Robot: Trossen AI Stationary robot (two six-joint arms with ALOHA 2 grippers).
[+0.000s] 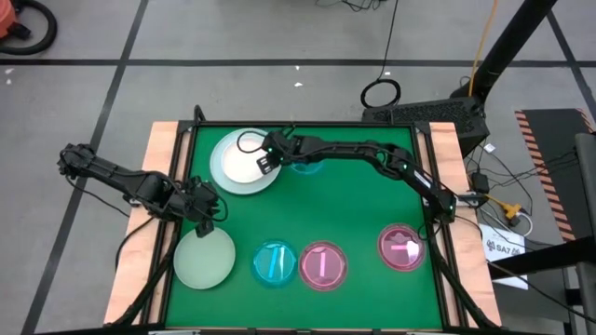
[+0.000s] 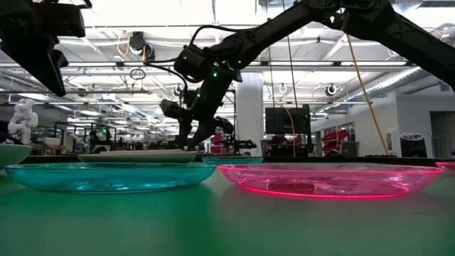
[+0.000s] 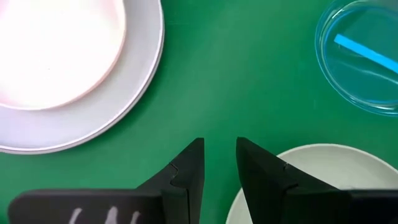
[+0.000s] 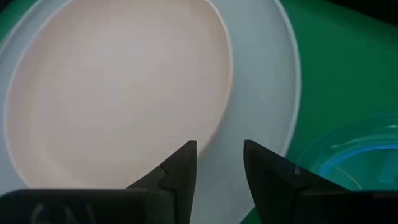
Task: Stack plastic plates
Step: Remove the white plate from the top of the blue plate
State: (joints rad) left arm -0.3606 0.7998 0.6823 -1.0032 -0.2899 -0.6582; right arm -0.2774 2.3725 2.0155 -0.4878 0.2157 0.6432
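Landmark = the white plate stack (image 1: pixel 244 160) at the far-left part of the green desk (image 1: pixel 354 205): a white dish nested in a wider pale grey one, w/ a slightly warm-toned inner dish per the wrist views. The right hand (image 1: pixel 267 158) sits right over that stack's rim on the side facing the small cyan plate (image 1: pixel 305 166), which lies just beside the stack, partly under the right arm. In the right wrist view the two fingers (image 4: pixel 177 171) are parted by a narrow gap, nothing between them, hovering above the grey rim (image 4: pixel 267 81); looks released, prob. not touching, though contact is hard to judge from here. So right arm is clearly nearer the stack. The left hand (image 1: pixel 203 216) is on the near side of the stack, apart from it, at the far edge of the pale green plate (image 1: pixel 205 258); its fingers (image 3: pixel 189 168) also slightly apart, empty, w/ the green plate's rim (image 3: pixel 323 168) just next to one finger. Plates are round so no long axis; approach depends only on which rim faces the hand. Further from the stack, along the near edge: another cyan plate (image 1: pixel 274 262), then a pink plate (image 1: pixel 322 264), then a second pink plate (image 1: pixel 401 247) farthest away. Judgement: green plate is the left arm's likely next pick, the move toward the stack being short.
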